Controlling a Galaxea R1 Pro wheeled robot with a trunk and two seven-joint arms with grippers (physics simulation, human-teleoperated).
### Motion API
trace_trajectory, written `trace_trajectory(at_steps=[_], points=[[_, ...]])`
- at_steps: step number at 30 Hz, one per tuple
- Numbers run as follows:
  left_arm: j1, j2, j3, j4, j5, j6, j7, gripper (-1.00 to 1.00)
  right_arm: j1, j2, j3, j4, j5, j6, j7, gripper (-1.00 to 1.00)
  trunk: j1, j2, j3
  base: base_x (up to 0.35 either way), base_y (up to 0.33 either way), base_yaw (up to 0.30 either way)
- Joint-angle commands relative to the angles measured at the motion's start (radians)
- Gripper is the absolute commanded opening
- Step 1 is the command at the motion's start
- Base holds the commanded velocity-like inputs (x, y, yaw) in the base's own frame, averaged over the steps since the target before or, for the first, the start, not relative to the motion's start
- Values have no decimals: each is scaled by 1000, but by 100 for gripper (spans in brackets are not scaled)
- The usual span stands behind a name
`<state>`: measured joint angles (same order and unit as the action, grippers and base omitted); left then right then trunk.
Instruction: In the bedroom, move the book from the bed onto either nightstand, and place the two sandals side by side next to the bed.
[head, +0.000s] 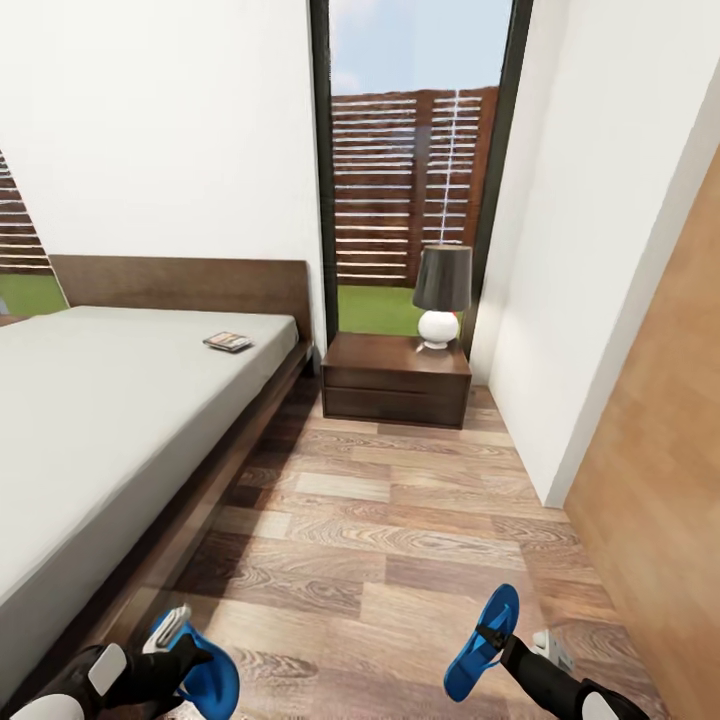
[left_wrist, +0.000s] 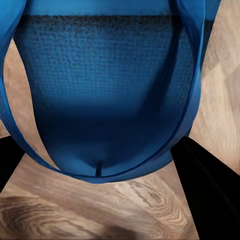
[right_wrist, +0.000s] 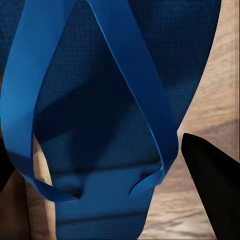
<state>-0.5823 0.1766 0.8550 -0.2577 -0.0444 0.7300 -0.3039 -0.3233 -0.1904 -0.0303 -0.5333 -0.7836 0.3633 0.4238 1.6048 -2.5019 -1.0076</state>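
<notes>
In the head view my left gripper (head: 178, 652) is low at the left, beside the bed (head: 90, 420), shut on a blue sandal (head: 212, 682). My right gripper (head: 497, 641) is low at the right, shut on the other blue sandal (head: 484, 628), which tilts upward above the wood floor. Each wrist view shows its sandal close up, the left one (left_wrist: 110, 90) and the right one (right_wrist: 110, 100), with dark fingers at both sides. The book (head: 228, 342) lies on the grey mattress near the headboard. The nightstand (head: 397, 380) stands past the bed's head corner.
A lamp (head: 441, 290) with a dark shade stands on the nightstand's right half. A tall window (head: 415, 180) is behind it. A white wall and a wooden door (head: 660, 480) close the right side. Wood-plank floor (head: 380, 540) runs between bed and wall.
</notes>
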Motion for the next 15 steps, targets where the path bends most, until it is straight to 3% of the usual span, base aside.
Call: trace_trajectory(at_steps=[1, 15], points=[[-1, 0, 6, -1, -2, 5, 0, -100, 0, 0, -3, -1, -9, 9, 1, -100, 0, -1, -5, 0, 0, 0], [-1, 4, 5, -2, 30, 5, 6, -100, 0, 0, -3, -1, -9, 8, 1, -100, 6, -4, -59, 0, 0, 0]])
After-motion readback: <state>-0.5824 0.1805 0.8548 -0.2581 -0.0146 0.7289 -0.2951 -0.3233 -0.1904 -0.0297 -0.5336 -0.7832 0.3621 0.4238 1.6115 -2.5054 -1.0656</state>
